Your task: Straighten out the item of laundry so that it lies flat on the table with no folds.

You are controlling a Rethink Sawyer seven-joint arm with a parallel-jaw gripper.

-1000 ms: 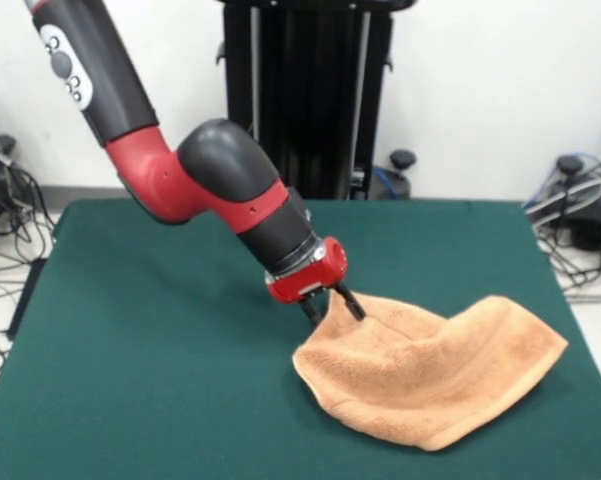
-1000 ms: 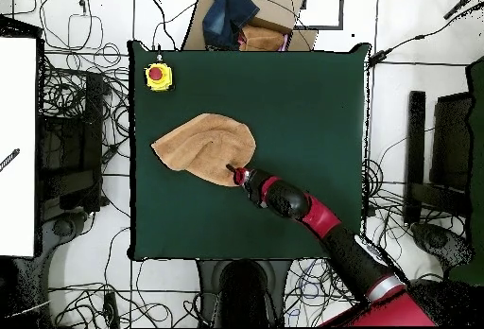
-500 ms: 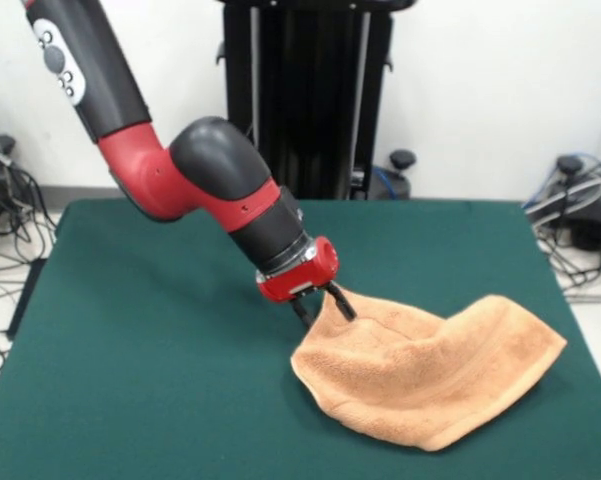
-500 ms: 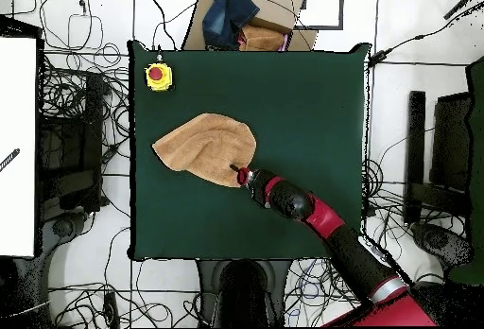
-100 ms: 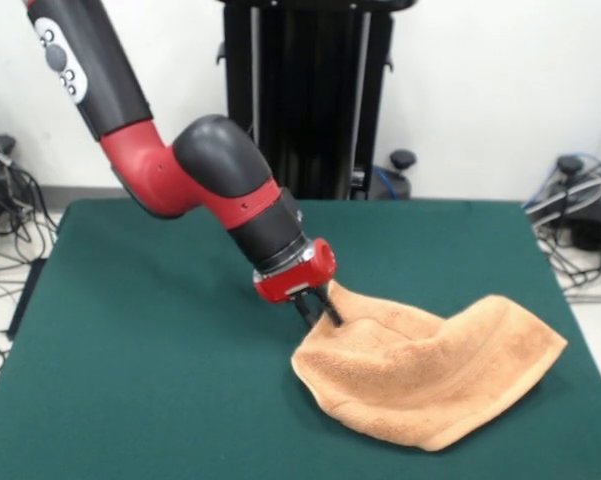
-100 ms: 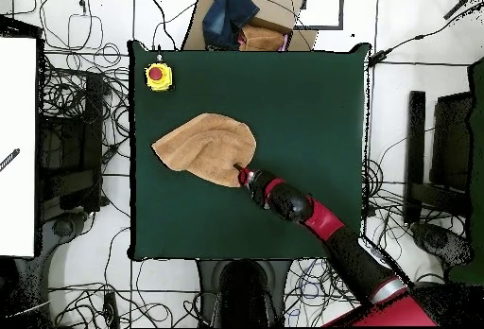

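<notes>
The item of laundry [image 5: 430, 372], a light orange-tan terry towel, lies rumpled on the right half of the green table [image 5: 150, 360], with a raised fold running toward its right corner. My gripper [image 5: 319, 313] comes down at a slant from the upper left and is partly closed on the towel's upper left edge, its dark fingers still a little apart. From above, the towel [image 6: 201, 147] sits left of the table's [image 6: 302, 98] middle, and the gripper [image 6: 240, 168] is at its lower right edge.
A yellow box with a red button [image 6: 158, 76] stands near one table corner, apart from the towel. A cardboard box with blue cloth [image 6: 244, 18] sits beyond the table edge. Cables lie on the floor around the table.
The gripper's fingers have drawn closer together on the towel's edge; a second ago they stood farther apart over it. The wrist shifted slightly left in the front view.
</notes>
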